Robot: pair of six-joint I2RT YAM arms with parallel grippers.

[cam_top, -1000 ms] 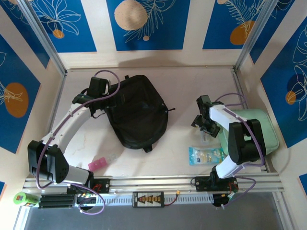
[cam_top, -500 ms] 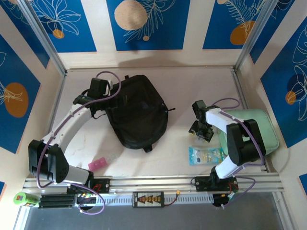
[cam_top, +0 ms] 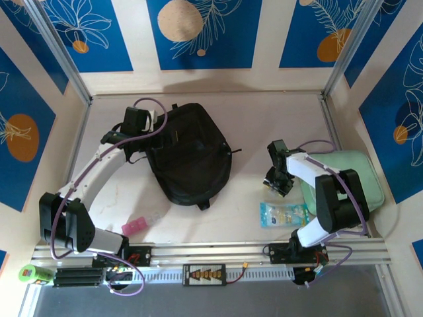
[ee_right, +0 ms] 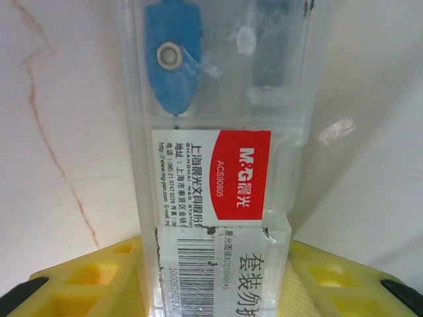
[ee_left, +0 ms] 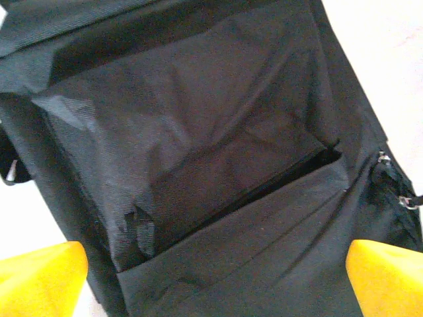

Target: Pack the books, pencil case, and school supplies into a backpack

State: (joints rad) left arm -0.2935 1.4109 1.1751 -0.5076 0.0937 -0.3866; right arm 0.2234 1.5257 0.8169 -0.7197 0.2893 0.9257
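Observation:
The black backpack (cam_top: pixel 188 155) lies flat at the table's left middle. My left gripper (cam_top: pixel 153 125) hovers open over its top left, and the left wrist view shows both yellow fingertips (ee_left: pixel 46 277) wide apart above the black fabric and a pocket slit (ee_left: pixel 264 188). My right gripper (cam_top: pixel 279 185) is down on the table, shut on a clear plastic supplies box (ee_right: pixel 218 132) with a red label. Its yellow fingers (ee_right: pixel 99 277) press both sides of the box. The mint-green pencil case (cam_top: pixel 362 181) lies under the right arm. The books are out of view.
A blue-and-clear packet (cam_top: pixel 284 214) lies just in front of the right gripper. A small pink item (cam_top: pixel 135 226) sits near the left arm's base. Walls close the table at the back and both sides.
The right gripper moved left and down onto the table, and its jaws closed around the clear box. The left arm barely moved.

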